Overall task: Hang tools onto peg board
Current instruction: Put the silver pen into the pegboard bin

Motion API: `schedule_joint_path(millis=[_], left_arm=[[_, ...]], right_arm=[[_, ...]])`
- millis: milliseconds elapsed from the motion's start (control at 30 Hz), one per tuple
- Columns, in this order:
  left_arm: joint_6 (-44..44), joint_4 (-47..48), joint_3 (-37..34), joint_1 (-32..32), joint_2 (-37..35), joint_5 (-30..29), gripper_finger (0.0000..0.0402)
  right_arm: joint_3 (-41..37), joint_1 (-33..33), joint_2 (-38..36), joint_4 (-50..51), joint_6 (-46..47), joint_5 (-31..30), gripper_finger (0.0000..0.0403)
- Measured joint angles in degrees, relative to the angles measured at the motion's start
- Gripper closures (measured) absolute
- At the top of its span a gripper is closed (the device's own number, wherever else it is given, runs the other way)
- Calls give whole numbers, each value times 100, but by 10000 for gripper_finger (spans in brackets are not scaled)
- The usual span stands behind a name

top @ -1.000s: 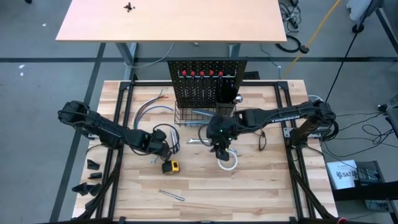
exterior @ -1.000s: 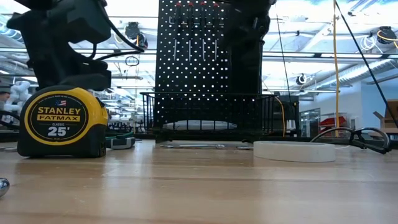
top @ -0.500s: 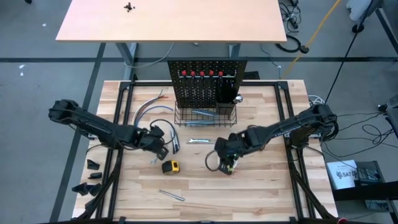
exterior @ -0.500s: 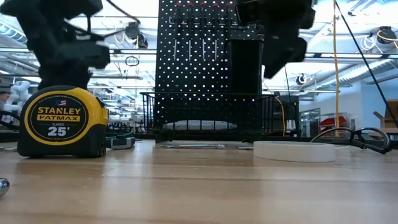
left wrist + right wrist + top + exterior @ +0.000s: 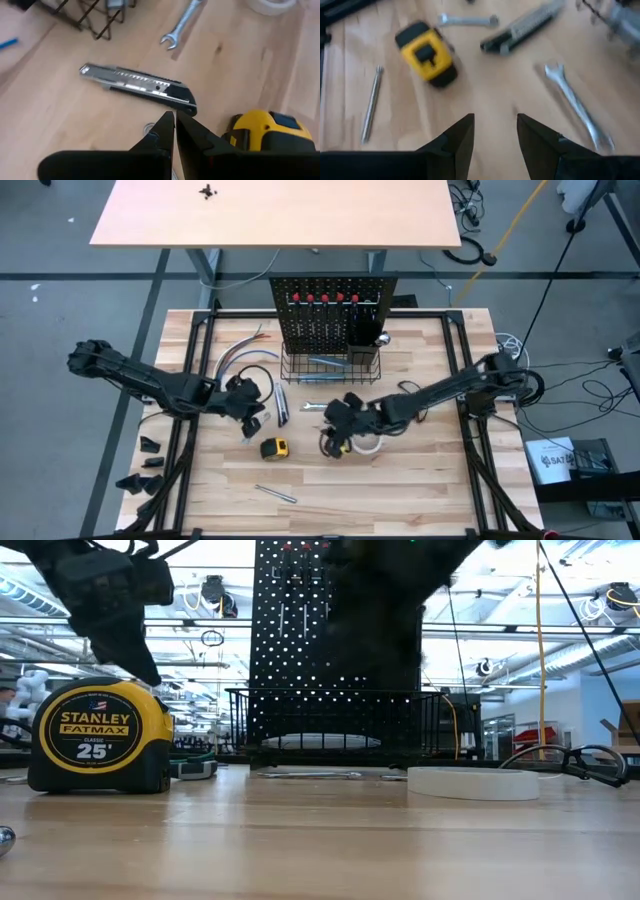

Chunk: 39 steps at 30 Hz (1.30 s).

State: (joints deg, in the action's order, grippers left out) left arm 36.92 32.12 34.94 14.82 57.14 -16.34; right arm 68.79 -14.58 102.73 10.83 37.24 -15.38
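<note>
Comparing with half a second ago: left arm has pulled slightly back toward the table's left side, left gripper (image 5: pixel 254 420) now hovering just left of the grey utility knife (image 5: pixel 280 405), fingers (image 5: pixel 161 131) pressed together, nothing between them. Right gripper (image 5: pixel 334 442) has swung left from beside the tape roll to the open wood between tape measure and roll; fingers (image 5: pixel 461 135) spread apart, empty. No tool has changed place.

Left to right on the table: small wrench (image 5: pixel 467 20) near the left gripper, lying roughly across the table. Utility knife long axis runs front to back, slightly slanted, blade end toward the peg board. Yellow-black tape measure (image 5: pixel 274 448) sits in front of the knife, upright on its base in the low view (image 5: pixel 100 735), label facing the camera. Silver rod-like tool (image 5: pixel 275 493) lies near the front edge, long axis left-right with a slight slant. Silver wrench (image 5: pixel 318 407) lies left-right just in front of the basket. White tape roll (image 5: pixel 366 442) lies flat, just right of the right gripper. Glasses (image 5: pixel 421 405) lie further right, long axis front to back.

Peg board (image 5: pixel 322 310) stands upright at the table's back centre, red-handled screwdrivers (image 5: pixel 325 299) hung along its top, wire basket (image 5: pixel 330 365) at the base.
</note>
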Motion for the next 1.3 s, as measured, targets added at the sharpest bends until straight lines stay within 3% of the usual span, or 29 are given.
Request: schedule_joint_path(millis=[167,367,567,800,1067,1300], left_arm=[[-141,9,-36,21,-35,42,382],[24,-156,-567,218,-408,289,394],[300,-249,-1141,428,-497,575,395],[167,-447,-1180,519,-321,820,388],[-594,-996,-1180,649,-326,1042,306],[-1003,-1649,-1137,670,-332,1472,219]], right_arm=[[0,284,485,-791,-675,19,260],[21,396,810,-1670,-1142,192,283],[148,408,818,-1637,-1139,206,310],[157,281,819,-1622,-1094,228,320],[170,64,552,-1242,-1063,208,309],[170,-91,222,-719,-1284,617,257]])
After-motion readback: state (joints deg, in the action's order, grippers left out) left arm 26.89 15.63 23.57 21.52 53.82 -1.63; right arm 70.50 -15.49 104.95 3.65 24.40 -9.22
